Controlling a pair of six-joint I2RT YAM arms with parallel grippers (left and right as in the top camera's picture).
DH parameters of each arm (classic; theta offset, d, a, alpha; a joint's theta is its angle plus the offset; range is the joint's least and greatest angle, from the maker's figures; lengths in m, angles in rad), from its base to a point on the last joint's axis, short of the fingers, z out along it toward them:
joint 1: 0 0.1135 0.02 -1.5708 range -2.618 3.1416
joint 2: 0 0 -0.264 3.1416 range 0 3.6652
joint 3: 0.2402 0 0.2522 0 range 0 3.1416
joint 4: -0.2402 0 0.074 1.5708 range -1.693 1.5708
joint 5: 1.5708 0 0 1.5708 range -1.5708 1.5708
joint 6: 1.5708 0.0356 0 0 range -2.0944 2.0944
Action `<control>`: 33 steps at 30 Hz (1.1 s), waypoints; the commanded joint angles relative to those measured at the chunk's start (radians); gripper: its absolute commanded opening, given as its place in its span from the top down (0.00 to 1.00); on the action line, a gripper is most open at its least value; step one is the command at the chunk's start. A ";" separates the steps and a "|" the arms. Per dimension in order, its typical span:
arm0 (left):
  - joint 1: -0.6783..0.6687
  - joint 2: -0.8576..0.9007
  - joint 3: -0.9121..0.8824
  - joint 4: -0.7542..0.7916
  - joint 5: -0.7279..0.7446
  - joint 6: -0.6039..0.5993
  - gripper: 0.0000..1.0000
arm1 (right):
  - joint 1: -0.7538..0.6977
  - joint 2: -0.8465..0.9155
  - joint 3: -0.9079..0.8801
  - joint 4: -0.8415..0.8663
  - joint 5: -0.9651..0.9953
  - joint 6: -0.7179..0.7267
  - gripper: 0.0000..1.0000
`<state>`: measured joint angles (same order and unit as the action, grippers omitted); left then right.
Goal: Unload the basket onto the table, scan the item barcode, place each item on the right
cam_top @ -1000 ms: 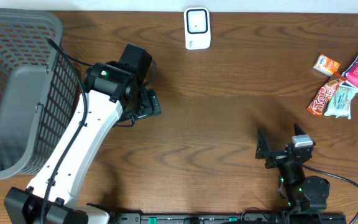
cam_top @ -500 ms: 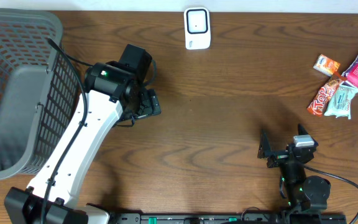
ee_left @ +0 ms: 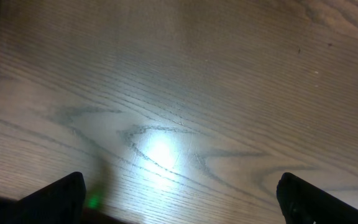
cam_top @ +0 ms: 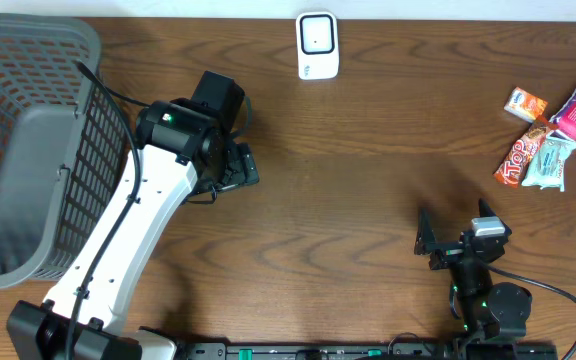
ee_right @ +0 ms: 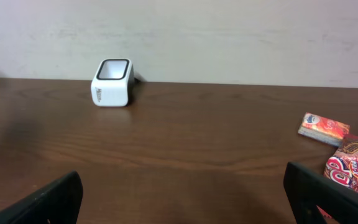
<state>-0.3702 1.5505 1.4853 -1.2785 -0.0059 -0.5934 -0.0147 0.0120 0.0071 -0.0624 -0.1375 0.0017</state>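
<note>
- The left gripper (cam_top: 240, 166) has its jaws spread wide. We see nothing between them, only bare table (ee_left: 185, 93) under its wrist camera.
- It hangs on the near side of the scanner (cam_top: 317, 45) and off to its left, well apart from it.
- The right gripper (ee_right: 182, 202) also has its jaws spread wide and holds nothing. It sits low at the near edge, to the right of the scanner and far from it.
- From the right wrist camera we see the scanner standing upright against the far wall (ee_right: 229, 31), with open wood in front of it.
- The snack packets (cam_top: 553, 135) lie in a loose pile well to the right of the scanner, untouched by either arm. There is an orange one, a purple one, a red bar and a pale green one.
- A grey basket (cam_top: 28, 60) stands far to the left of the scanner, beside the left arm.
</note>
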 commanded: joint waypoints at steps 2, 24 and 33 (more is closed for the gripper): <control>0.001 0.005 0.001 -0.004 -0.006 0.017 0.02 | -0.004 -0.007 -0.001 -0.004 -0.003 -0.018 0.01; 0.001 0.007 0.001 -0.009 -0.008 0.019 0.02 | -0.004 -0.006 -0.001 -0.003 -0.003 -0.018 0.01; -0.004 -0.004 -0.010 0.001 -0.035 0.077 0.02 | -0.004 -0.006 -0.001 -0.003 -0.003 -0.018 0.01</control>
<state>-0.3702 1.5505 1.4853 -1.2797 -0.0273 -0.5411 -0.0147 0.0120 0.0071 -0.0620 -0.1379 -0.0055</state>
